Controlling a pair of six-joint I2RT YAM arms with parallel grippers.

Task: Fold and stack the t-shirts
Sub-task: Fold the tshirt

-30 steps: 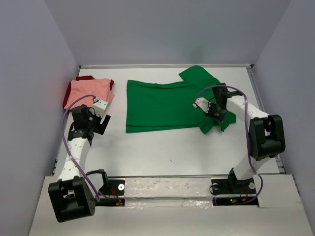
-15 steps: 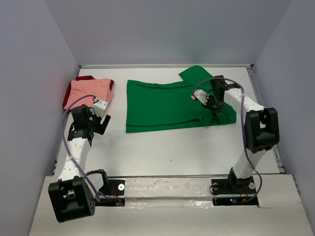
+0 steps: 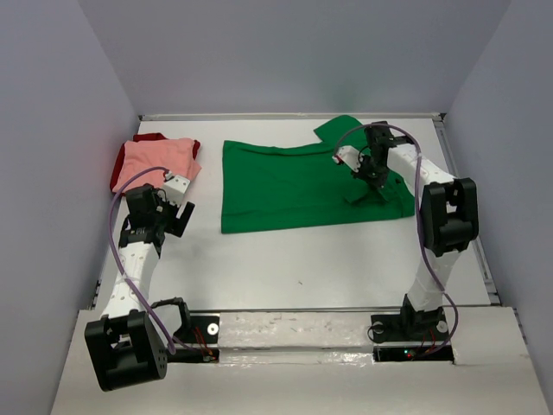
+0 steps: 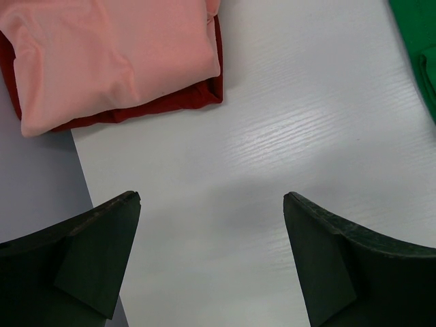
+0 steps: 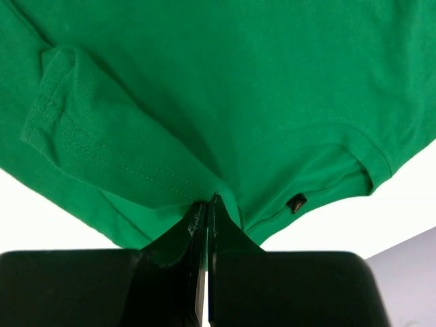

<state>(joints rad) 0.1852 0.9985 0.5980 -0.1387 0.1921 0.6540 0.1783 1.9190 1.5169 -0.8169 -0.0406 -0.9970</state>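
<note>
The green t-shirt (image 3: 276,186) lies spread flat on the tabletop (image 3: 302,259), and the right end effector (image 5: 207,208) is clamped tight on a pinch of its cloth beside the sleeve (image 5: 82,129). A second ago that grip was out at the shirt's near right corner. Now it has come in over the shirt's body, and the sleeve is drawn inward with it. To the green shirt's left, the salmon pink t-shirt (image 3: 157,162) sits folded on the dark red t-shirt (image 3: 154,137), unchanged. Also on that side, the left end effector (image 4: 211,197) hangs with fingers wide apart, holding nothing, unmoved.
</note>
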